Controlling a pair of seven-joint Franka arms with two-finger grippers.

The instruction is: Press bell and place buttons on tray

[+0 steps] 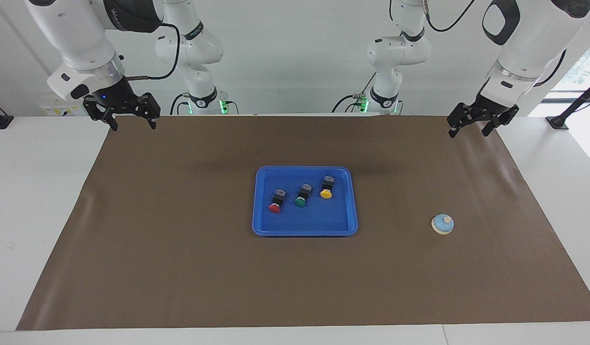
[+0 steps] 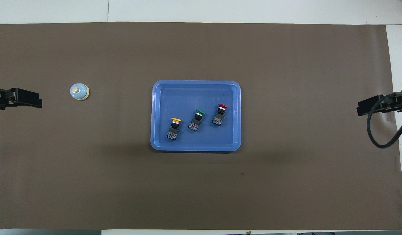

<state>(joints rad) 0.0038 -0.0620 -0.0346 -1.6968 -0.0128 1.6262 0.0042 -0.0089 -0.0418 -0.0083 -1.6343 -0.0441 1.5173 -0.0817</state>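
Observation:
The blue tray [image 1: 343, 225] [image 2: 162, 143] lies mid-table with three buttons lying in it: red [image 1: 276, 201] [image 2: 220, 114], green [image 1: 302, 195] [image 2: 196, 120] and yellow [image 1: 326, 187] [image 2: 173, 128]. The light-blue bell [image 1: 442, 224] [image 2: 79, 91] stands alone on the brown mat toward the left arm's end. My left gripper [image 1: 469, 128] [image 2: 38, 101] hangs open and empty, raised over the mat's edge at that end, well apart from the bell. My right gripper [image 1: 133, 124] [image 2: 359, 110] waits open and empty, raised over the mat's other end.
A brown mat [image 1: 180, 268] [image 2: 286, 189] covers most of the white table [image 1: 31, 191]. A black cable [image 2: 378, 137] loops above the right gripper. The arms' bases stand at the table's robot end.

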